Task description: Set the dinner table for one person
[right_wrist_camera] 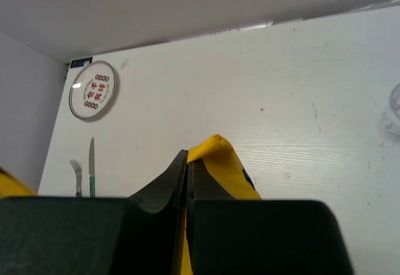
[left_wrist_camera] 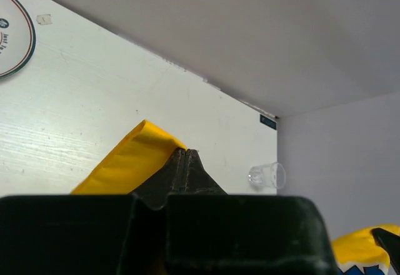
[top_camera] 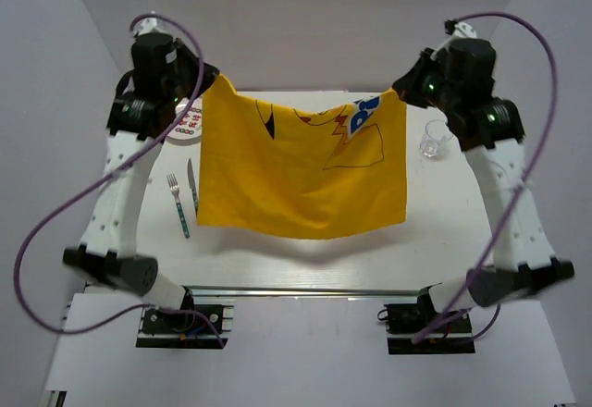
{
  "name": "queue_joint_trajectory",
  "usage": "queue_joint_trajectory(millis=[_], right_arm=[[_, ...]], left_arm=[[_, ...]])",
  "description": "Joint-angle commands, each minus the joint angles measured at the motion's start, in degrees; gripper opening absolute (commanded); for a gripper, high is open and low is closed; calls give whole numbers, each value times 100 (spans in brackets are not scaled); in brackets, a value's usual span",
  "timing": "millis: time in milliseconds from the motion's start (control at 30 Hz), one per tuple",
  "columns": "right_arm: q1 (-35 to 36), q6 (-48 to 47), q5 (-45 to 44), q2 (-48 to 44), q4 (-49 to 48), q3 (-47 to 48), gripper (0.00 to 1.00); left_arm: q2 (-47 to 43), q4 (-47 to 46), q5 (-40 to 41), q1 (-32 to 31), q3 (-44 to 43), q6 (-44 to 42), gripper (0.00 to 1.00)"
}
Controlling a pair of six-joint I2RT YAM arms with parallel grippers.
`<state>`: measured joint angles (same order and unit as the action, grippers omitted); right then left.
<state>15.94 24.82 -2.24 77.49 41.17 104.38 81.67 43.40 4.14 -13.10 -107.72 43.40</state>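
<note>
Partly hidden plate [top_camera: 190, 128] behind left arm [top_camera: 148, 83], glass [right_wrist_camera: 395, 107] cut by right edge

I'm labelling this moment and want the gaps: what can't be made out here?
Top view: the white grooved tabletop beneath the hanging yellow cartoon-printed cloth placemat is hidden by it.
Top view: the round white plate is partly behind the left arm; its lettering is too small.
Right wrist view: the clear glass is cut off by the right edge.

White left arm [top_camera: 116, 194] and white right arm [top_camera: 509, 203] reach up high (elbows bent); black left gripper [left_wrist_camera: 184, 154] and black right gripper [right_wrist_camera: 187, 156] pinch yellow printed cloth [top_camera: 296, 176].
</note>
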Motion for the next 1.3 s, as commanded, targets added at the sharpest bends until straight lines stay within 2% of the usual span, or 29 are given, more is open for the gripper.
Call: queue_joint_trajectory(millis=[0, 200, 333, 367, 433, 467, 500, 533, 567, 600, 633, 667, 700, 733, 767, 800, 833, 867, 900, 967, 1000, 1067, 1100, 1233, 1267], right_arm=[[-117, -143, 478, 686, -381, 907, 0], [-337, -284, 610, 1725, -293, 2304, 0], [-531, -425, 646, 1919, -460, 2421, 0], [-601, -512, 629, 1884, -469, 2360, 0], [-680, -539, 654, 1604, -513, 1729, 0], [-698, -539, 759, 1437, -809, 1343, 0], [-707, -522, 804, 1235, -1047, 374, 0], [-724, -496, 856, 807, -1310, -141, 0], [-742, -400, 944, 576, -1783, -650, 0], [-742, -364, 980, 382, -1962, -1125, 0], [-742, -320, 1015, -2, -2103, -2018, 0], [-751, -198, 1050, -206, -2348, -2470, 0], [-759, -145, 1094, -643, -2455, -2910, 0], [-742, -83, 1120, -865, -2551, -3793, 0], [-742, 13, 1121, -1111, -2718, -4220, 3], [-742, 75, 1103, -1644, -2754, -4607, 19], [-733, 119, 1077, -1902, -2781, -5272, 38], [-742, 146, 1033, -2183, -2755, -5540, 59], [-742, 198, 1059, -2682, -2641, -5716, 89], [-733, 138, 1147, -3081, -2466, -5981, 89], [-733, 94, 1112, -3309, -2160, -5930, 89], [-724, 6, 1007, -3320, -1851, -5580, 89], [-724, -64, 1015, -3163, -1727, -5430, 89], [-689, -301, 1024, -2197, -1445, -4919, 89], [-680, -398, 1006, -1455, -1358, -4579, 89]], left_arm=[[603, 64, -151, 106, -1010, -226, 0], [1070, -611, -246, 168, -1506, -463, 0], [1106, -982, -405, 220, -1462, -543, 0], [1071, -1026, -405, 220, -1227, -543, 0], [659, -1403, -405, 220, -683, -525, 0], [483, -1674, -405, 220, 51, -499, 0], [107, -1781, -405, 220, 441, -473, 0], [-79, -1904, -405, 220, 854, -429, 0], [-229, -2114, -597, 220, 1641, -385, 0], [-387, -2186, -616, 220, 2032, -315, 0], [-719, -2247, -608, 160, 2419, -262, 0], [-888, -2326, -616, 159, 3223, -201, 0], [-1072, -2370, -695, 159, 3649, -87, 0], [-1492, -2406, -826, 159, 4062, -16, 0], [-1722, -2371, -949, 107, 4849, 98, 6], [-1951, -2284, -1142, 106, 5223, 151, 20], [-2414, -1909, -1187, 106, 5548, 169, 68], [-2654, -1575, -1170, 106, 5839, 195, 98], [-2865, -1241, -909, 106, 6207, 195, 98], [-3533, -215, -557, 158, 6281, 73, 98], [-3709, -35, -146, 159, 6116, 3, 98], [-4008, 133, -28, 159, 5791, -234, 98], [-3983, 99, 25, 159, 5354, -287, 98], [-2967, -663, -649, 106, 4481, -621, 98], [-2242, -822, -834, 106, 4384, -639, 98]])
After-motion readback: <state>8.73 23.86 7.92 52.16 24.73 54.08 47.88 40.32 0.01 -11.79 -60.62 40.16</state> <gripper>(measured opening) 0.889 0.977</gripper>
